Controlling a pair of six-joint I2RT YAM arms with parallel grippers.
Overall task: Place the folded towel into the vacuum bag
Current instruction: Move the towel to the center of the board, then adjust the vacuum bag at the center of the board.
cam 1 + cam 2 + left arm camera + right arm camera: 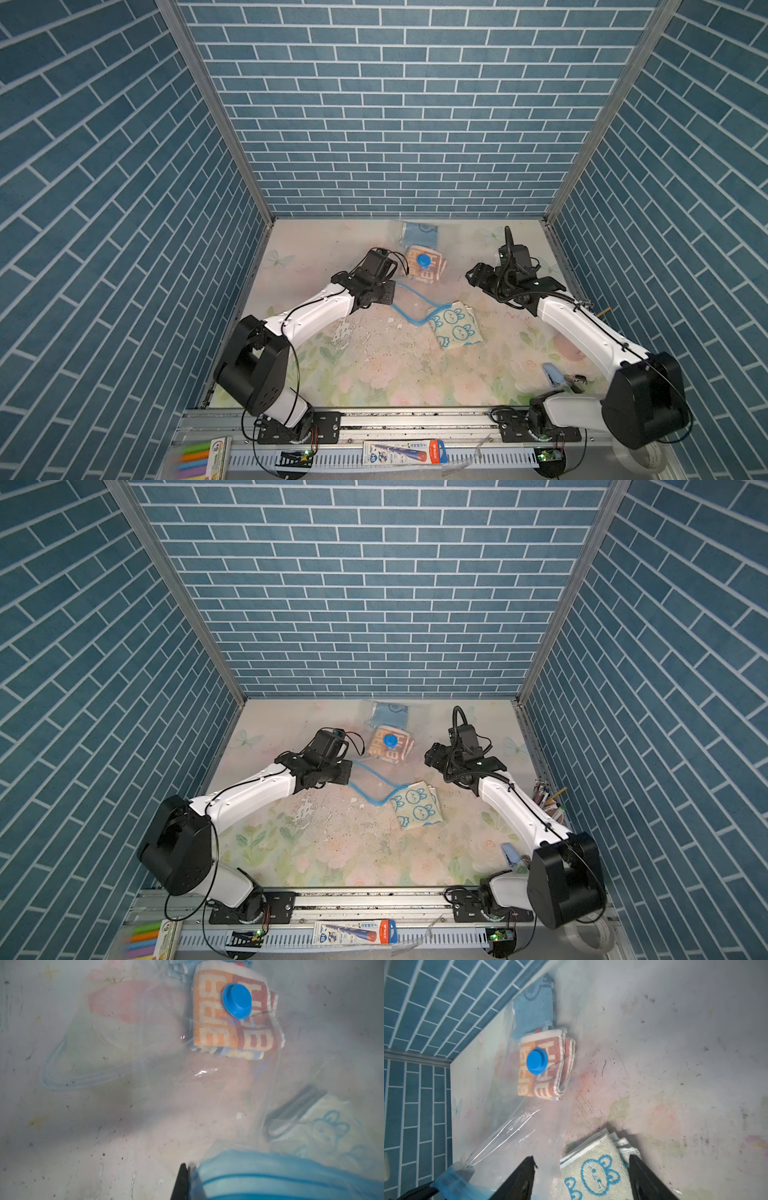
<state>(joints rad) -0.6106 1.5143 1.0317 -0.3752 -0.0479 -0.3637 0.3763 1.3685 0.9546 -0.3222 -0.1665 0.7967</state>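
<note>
The clear vacuum bag (pixel 409 291) lies mid-table, with its round blue valve cap (pixel 423 260) over an orange lettered towel (pixel 542 1076) and a blue towel (pixel 532 1012) inside it. My left gripper (pixel 188 1169) is shut on the bag's blue zip strip (pixel 280 1176) and holds the mouth up. The folded towel (pixel 455 326), cream with blue bunnies, lies on the table at the bag's mouth with its far corner against the zip strip. My right gripper (pixel 581 1167) hovers over that towel (pixel 593 1172); its jaws are wide open and grip nothing.
Blue brick walls close in the back and both sides. A small blue clip (pixel 552 373) lies at the front right. Pens (pixel 544 796) stand at the right edge. A pencil pack (pixel 405 452) and a highlighter set (pixel 199 457) lie on the front rail.
</note>
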